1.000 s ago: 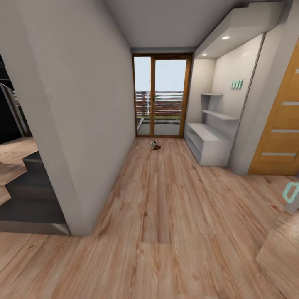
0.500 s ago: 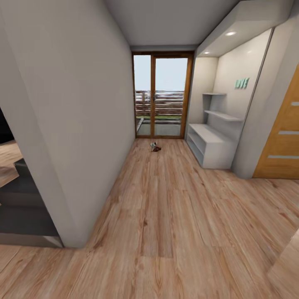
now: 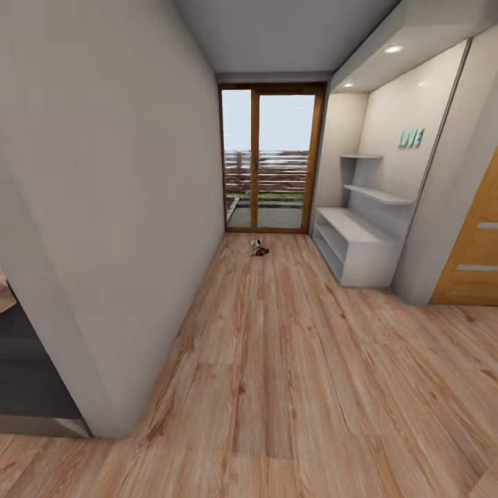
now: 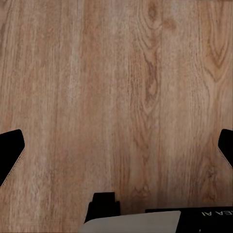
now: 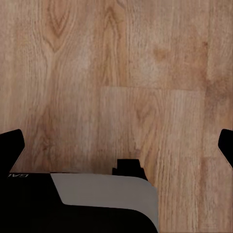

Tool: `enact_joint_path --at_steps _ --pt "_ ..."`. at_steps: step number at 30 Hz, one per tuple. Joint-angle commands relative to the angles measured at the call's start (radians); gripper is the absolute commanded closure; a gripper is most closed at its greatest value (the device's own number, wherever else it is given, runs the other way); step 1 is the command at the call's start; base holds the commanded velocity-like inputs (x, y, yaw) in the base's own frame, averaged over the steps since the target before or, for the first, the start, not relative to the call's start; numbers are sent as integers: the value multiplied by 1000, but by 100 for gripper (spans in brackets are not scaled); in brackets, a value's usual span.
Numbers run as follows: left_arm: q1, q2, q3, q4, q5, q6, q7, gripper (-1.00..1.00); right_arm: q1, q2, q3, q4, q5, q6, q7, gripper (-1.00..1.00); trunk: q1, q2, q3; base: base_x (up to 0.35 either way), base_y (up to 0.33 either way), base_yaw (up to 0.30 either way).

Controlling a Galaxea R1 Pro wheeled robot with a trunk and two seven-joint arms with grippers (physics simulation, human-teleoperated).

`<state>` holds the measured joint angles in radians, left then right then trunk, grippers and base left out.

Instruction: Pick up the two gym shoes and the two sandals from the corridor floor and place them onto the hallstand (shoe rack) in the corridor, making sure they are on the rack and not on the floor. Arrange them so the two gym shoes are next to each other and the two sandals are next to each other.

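Both grippers are pointing straight down at the corridor floor (image 3: 277, 360), each with its two black fingertips spread wide to opposite edges of its wrist view and nothing between them: the left gripper (image 4: 116, 148) is hanging over bare wood grain, and the right gripper (image 5: 116, 145) is hanging over a plank joint. In the head view the floor is stretching ahead as a broad, open run of planks, bounded on the left by a long grey wall (image 3: 117, 207) whose near corner is jutting into the foreground, and at the far end by wood-framed glass doors (image 3: 271, 158). On the right, a recessed niche is holding the hallstand (image 3: 356, 249), its low bench and two staggered shelves sitting flush against the niche wall, with an orange-brown door (image 3: 477, 242) just past the niche's near edge. Far down the corridor, near the glass doors and left of the hallstand, the shoes (image 3: 259, 247) are lying on the floor as one small cluster, too tiny to separate into gym shoes and sandals.
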<state>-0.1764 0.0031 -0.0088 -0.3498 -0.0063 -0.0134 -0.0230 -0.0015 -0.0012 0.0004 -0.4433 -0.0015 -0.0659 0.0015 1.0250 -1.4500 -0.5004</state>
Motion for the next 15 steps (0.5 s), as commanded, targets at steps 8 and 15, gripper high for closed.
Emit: enact_joint_path --at_steps 8,15 --pt "0 0 0 0 0 0 0 -100 0 1 -2 0 -1 0 0 -100 0 0 0 332 -84 0" --pt "0 0 0 0 0 1 0 -100 0 0 -3 0 -5 0 0 -100 0 0 0 320 -146 0"
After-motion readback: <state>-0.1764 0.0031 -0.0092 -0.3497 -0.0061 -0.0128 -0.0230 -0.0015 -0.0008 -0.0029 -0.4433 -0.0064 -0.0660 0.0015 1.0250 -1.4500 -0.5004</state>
